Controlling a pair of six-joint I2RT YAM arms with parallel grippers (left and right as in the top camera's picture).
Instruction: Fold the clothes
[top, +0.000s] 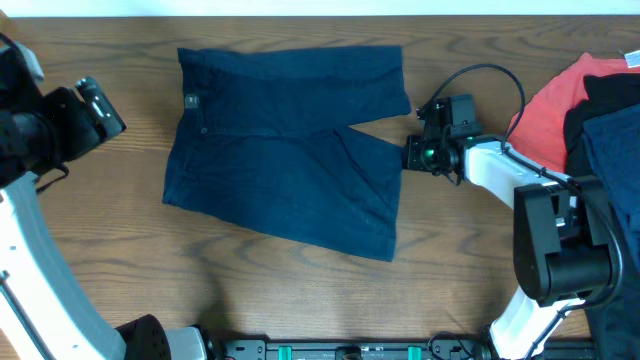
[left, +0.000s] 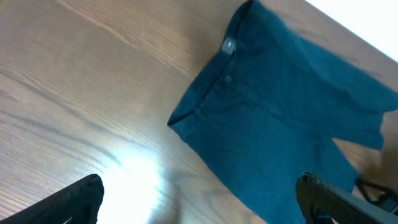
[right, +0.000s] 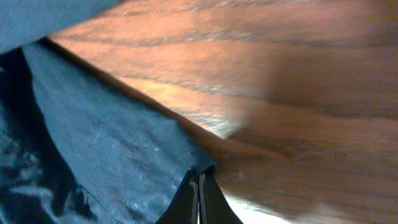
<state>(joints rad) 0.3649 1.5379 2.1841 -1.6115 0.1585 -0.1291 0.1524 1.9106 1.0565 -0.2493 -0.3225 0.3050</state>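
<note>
Right gripper (right: 199, 191): closed, fingertips pinched on the hem edge of the shorts' near leg, at the garment's right side. Left gripper (left: 198, 190): jaws fully apart, holding nothing, over bare wood left of the waistband. Table (top: 100, 250): brown wood grain. Shorts (top: 285, 145): dark navy, lying flat at centre, waistband to the left, both legs pointing right. Coral-red shirt (top: 545, 105) lies at the far right edge, with a black garment (top: 612, 95) on it.

Even bright light, glare on the table (left: 134, 168), wrist views blurry.
</note>
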